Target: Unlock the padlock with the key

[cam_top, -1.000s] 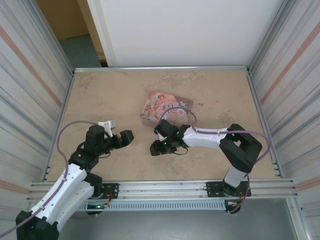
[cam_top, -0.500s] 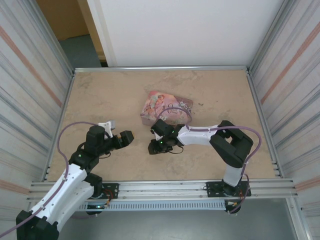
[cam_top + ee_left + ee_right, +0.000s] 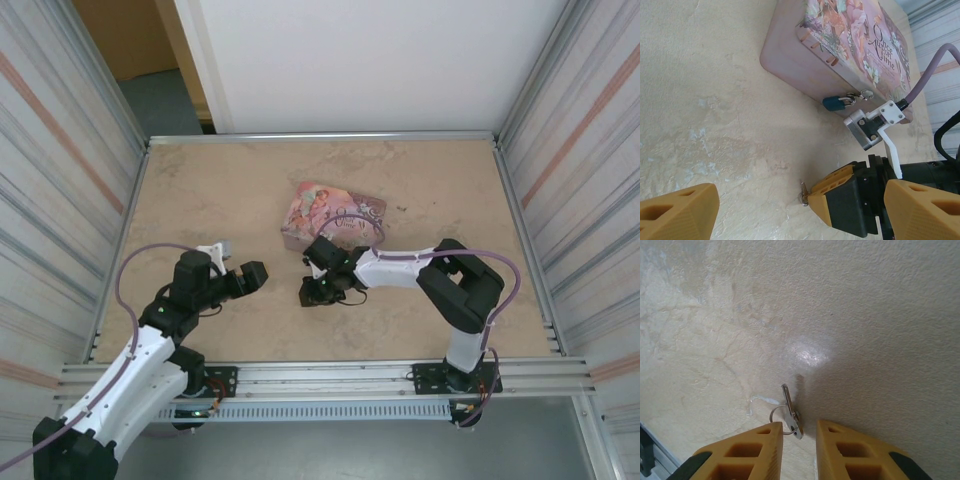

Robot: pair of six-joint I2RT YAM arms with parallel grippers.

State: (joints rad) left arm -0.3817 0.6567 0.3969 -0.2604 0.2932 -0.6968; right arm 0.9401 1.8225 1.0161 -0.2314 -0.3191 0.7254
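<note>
Low over the beige tabletop [image 3: 865,300], right gripper [image 3: 799,430] fingers slightly apart — astride a small silver key [image 3: 789,406], left gripper [image 3: 254,274] spread wide and empty, tiny blue-teal padlock [image 3: 835,103] hanging on the pink illustrated tin [image 3: 790,55].

Padlock: tiny blue-teal padlock with a thin metal shackle [image 3: 834,103]. It hangs against the lower side wall of the pink illustrated tin box [image 3: 805,65]. The shackle looks closed and is hooked to the tin's small metal hasp. The body points away from the hasp down toward the tabletop.

Key: small silver metal key on a thin wire ring [image 3: 790,414]. It is not in the padlock and sits apart from it on bare surface. The blade points away from the right gripper [image 3: 800,427], with head and ring at the mouth of its parted jaws. Contact with the jaws: cannot tell.
</note>
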